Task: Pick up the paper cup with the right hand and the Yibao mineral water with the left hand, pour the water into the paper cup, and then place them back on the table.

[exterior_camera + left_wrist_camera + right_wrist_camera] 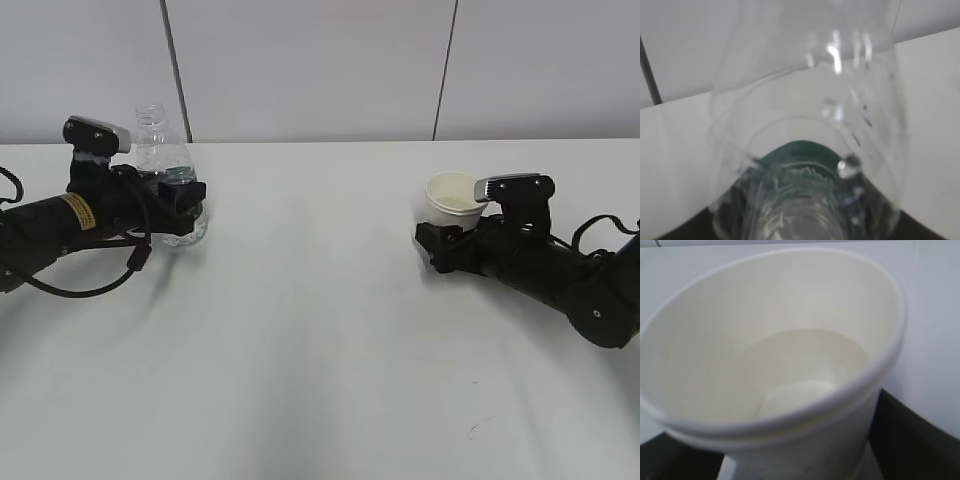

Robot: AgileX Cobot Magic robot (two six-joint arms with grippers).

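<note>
The Yibao mineral water bottle (160, 150) stands upright at the far left of the table (320, 330), uncapped, with a dark green label. My left gripper (185, 205) is shut on its lower body. The left wrist view looks up along the clear bottle (805, 125). The paper cup (452, 195) is upright at the right, not held by my right gripper (445, 245), which is open at its lower part. The right wrist view looks into the cup (790, 365), which holds a little water. A black finger (912, 435) shows beside the cup.
A small dark scuff mark (478, 428) lies on the table at the front right. Grey wall panels stand behind the table's far edge. Black cables (90, 290) loop under the left arm.
</note>
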